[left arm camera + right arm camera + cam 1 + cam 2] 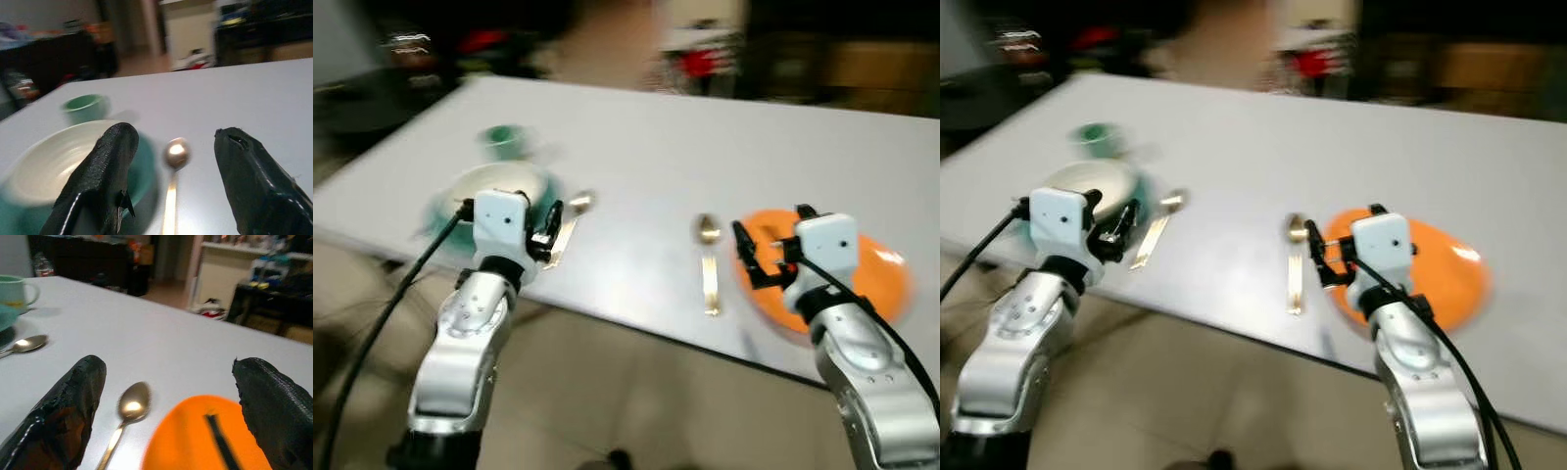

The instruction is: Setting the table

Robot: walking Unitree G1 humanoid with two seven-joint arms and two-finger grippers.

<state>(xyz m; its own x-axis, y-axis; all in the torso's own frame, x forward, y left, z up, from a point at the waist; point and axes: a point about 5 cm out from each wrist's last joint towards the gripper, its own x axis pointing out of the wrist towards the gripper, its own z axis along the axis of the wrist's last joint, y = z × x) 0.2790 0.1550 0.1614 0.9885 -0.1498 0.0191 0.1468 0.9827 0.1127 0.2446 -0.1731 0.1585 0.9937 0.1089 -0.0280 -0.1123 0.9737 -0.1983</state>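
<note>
Left eye view showed both grippers, left gripper [548, 227] and right gripper [756, 257], spread and empty at six o'clock of the white table [705, 147], gold metal spoon [709, 264] beside round orange plate [862, 279], so a blurred approach risked knocking either askew.

An orange plate [862, 274] is glowing at four o'clock on the pale grey counter [705, 147], gold spoons [709, 269] gleaming, a white bowl [499, 186] sitting on teal, a green cup [504, 140] beyond.

no text, label, brand, number or sign can be read anywhere here; the head views are blurred and the dishes are plain.
</note>
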